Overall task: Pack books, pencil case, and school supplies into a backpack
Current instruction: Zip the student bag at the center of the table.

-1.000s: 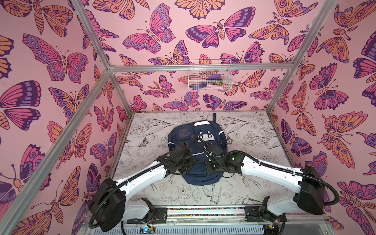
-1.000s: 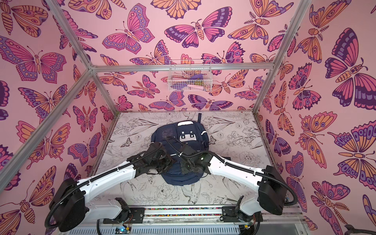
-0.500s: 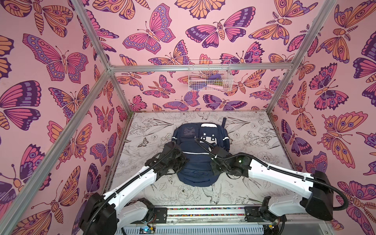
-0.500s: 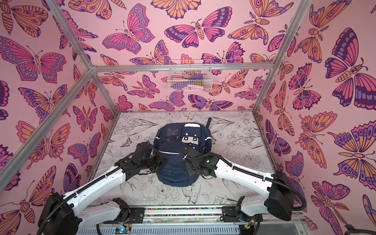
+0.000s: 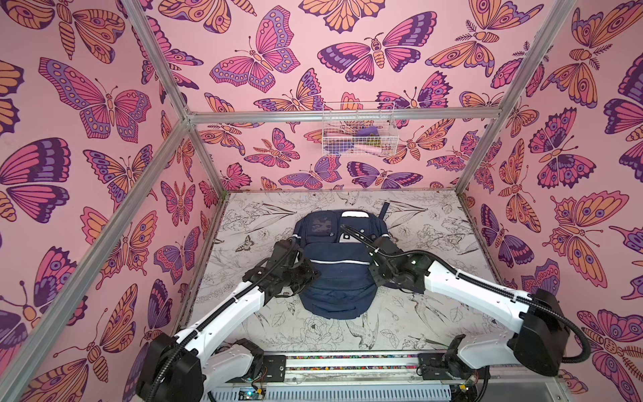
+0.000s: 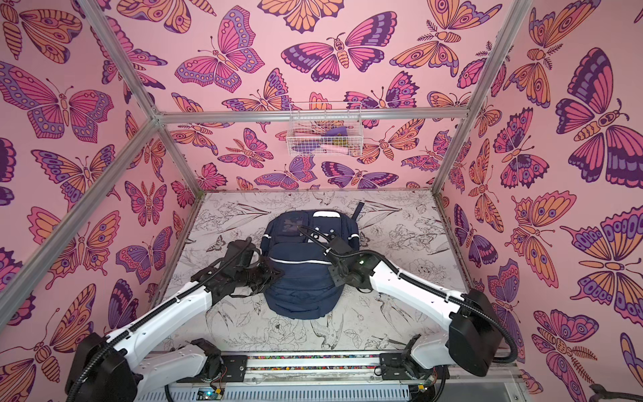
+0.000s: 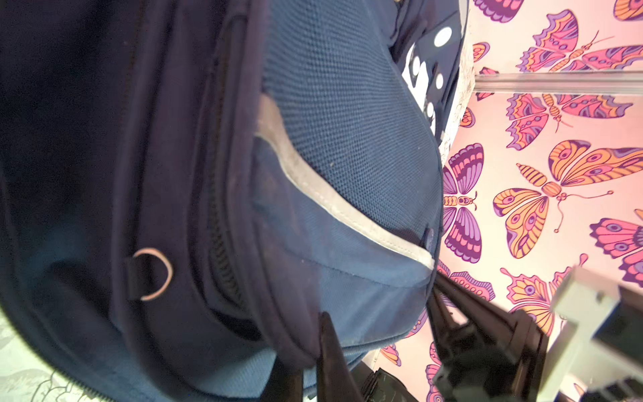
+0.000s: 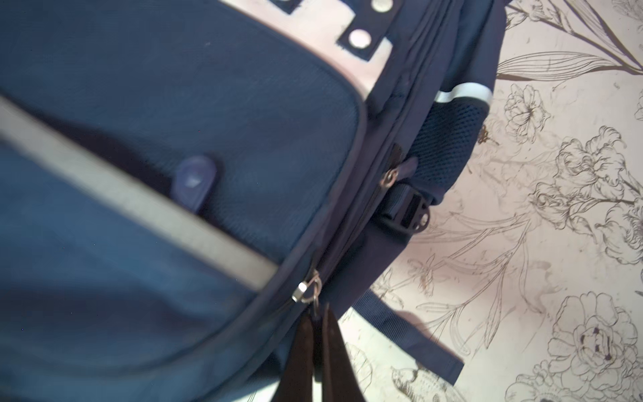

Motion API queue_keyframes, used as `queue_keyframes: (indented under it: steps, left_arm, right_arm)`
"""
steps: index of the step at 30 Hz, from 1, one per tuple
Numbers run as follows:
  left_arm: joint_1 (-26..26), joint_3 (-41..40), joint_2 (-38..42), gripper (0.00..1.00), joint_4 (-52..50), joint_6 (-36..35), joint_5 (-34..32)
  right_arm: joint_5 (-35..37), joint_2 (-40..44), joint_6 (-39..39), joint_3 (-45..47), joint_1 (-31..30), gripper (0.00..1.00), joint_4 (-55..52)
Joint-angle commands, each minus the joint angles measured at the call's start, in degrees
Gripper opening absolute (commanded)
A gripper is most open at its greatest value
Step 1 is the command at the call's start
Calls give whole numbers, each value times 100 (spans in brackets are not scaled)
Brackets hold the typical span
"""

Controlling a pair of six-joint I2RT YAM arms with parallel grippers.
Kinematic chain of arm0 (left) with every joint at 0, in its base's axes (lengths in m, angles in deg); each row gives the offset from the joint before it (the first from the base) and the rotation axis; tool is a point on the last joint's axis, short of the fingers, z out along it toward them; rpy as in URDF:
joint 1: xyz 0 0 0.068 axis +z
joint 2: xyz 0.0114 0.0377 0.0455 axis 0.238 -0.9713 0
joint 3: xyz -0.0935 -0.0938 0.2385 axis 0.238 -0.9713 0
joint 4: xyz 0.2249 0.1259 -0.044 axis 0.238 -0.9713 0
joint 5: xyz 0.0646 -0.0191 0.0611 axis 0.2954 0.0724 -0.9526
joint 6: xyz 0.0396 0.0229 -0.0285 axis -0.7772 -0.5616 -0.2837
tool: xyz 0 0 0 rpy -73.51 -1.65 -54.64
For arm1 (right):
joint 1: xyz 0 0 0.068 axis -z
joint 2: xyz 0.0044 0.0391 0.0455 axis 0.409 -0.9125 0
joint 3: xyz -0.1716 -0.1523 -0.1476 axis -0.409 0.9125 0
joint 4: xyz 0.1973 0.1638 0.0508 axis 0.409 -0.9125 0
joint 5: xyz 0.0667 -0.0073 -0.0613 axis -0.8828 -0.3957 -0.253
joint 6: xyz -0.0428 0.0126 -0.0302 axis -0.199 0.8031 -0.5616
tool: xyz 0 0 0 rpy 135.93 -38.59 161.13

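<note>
**Desk:** What have your grippers got?

**Me:** My right gripper (image 8: pixel 316 323) has its fingers pressed together on the metal ring of the zip pull (image 8: pixel 308 290), at the side seam of the backpack (image 5: pixel 339 275). My left gripper (image 7: pixel 306 349) is closed too, pinching a fold of the bag's fabric on the opposite side, beside the front pocket.

**Desk:** And where's the bag?

**Me:** It lies flat and front up in the middle of the table (image 5: pixel 435 313), with its white-patch end toward the far edge. I have one arm on each side of it.

**Desk:** How will you run the zip?

**Me:** I'd draw the pull along the line of the teeth, not up off the bag. My left should hold the cloth taut against it, so the bag doesn't slide over the table. I'd go slowly round the curve. That ring is thin, and I reckon it could slip from the tips.

**Desk:** What can't you see?

**Me:** I can't tell how much of the zip stands open. In both top views the fingertips are lost, dark against navy. No books, pencil case or school supplies show on the table, and whether they're inside the bag I can't say. The wire basket (image 5: pixel 358 128) on the far wall holds pink and purple things too small to name.
</note>
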Motion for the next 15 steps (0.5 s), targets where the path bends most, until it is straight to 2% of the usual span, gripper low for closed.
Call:
queue_keyframes:
  steps: [1, 7, 15]
  left_arm:
    - [147, 48, -27, 0, -678, -535, -198]
    - [264, -27, -11, 0, -632, -614, -8]
    - [314, 170, -486, 0, -524, -932, 188]
  right_arm:
    - [390, -443, -379, -422, 788, 0, 235]
    - [-134, -1115, -664, -852, 1131, 0, 239]
    - [-158, -603, -465, -628, 1131, 0, 22]
